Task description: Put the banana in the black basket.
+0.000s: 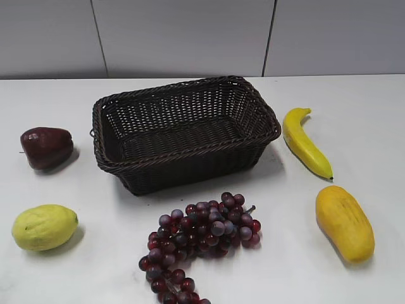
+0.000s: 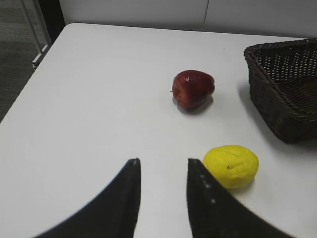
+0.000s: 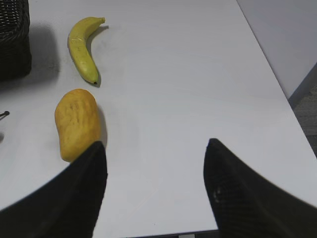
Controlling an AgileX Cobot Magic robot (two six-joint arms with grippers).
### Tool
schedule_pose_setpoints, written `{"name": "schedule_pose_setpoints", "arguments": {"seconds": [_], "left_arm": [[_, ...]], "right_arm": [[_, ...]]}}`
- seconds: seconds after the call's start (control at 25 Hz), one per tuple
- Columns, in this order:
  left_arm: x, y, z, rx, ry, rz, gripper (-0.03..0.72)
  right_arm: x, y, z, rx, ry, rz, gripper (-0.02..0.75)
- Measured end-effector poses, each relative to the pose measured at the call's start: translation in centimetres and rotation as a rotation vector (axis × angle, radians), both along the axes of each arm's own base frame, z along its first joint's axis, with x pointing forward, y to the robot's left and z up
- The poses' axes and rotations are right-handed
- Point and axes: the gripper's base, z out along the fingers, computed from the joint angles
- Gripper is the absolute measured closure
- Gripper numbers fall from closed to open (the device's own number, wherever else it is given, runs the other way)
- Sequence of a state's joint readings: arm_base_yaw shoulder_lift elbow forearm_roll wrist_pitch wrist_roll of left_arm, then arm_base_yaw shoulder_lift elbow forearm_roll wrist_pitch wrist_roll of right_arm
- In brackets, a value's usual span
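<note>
The slim yellow banana point(image 1: 305, 143) lies on the white table just right of the black basket point(image 1: 190, 166); it also shows at the upper left of the right wrist view point(image 3: 81, 48). The woven basket is empty; a corner of it shows in the left wrist view point(image 2: 285, 84) and in the right wrist view point(image 3: 14, 39). My right gripper point(image 3: 156, 144) is open and empty, well short of the banana. My left gripper point(image 2: 162, 160) is open and empty over bare table. Neither gripper shows in the exterior view.
A fat orange-yellow fruit point(image 1: 345, 222) lies in front of the banana, by my right gripper's left finger point(image 3: 77, 123). A yellow-green lemon-like fruit point(image 1: 44, 227) point(image 2: 231, 165) and a dark red fruit point(image 1: 47, 147) point(image 2: 193, 88) lie left. Purple grapes point(image 1: 199, 239) lie before the basket.
</note>
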State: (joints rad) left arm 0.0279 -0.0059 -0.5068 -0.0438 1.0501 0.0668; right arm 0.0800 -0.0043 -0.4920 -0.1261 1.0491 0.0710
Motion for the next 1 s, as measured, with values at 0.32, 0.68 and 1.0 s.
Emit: {"name": "schedule_pose_setpoints", "arguments": {"seconds": [0.32,0.68,1.0], "left_arm": [[0.0,0.0,0.0,-0.001,0.0,0.001,0.452],[0.0,0.0,0.0,-0.001,0.0,0.001,0.452],[0.0,0.0,0.0,-0.001,0.0,0.0,0.452]], "right_arm": [[0.0,0.0,0.0,0.0,0.0,0.0,0.239],[0.0,0.0,0.0,0.0,0.0,0.0,0.239],[0.0,0.0,0.0,0.0,0.0,0.0,0.239]]}}
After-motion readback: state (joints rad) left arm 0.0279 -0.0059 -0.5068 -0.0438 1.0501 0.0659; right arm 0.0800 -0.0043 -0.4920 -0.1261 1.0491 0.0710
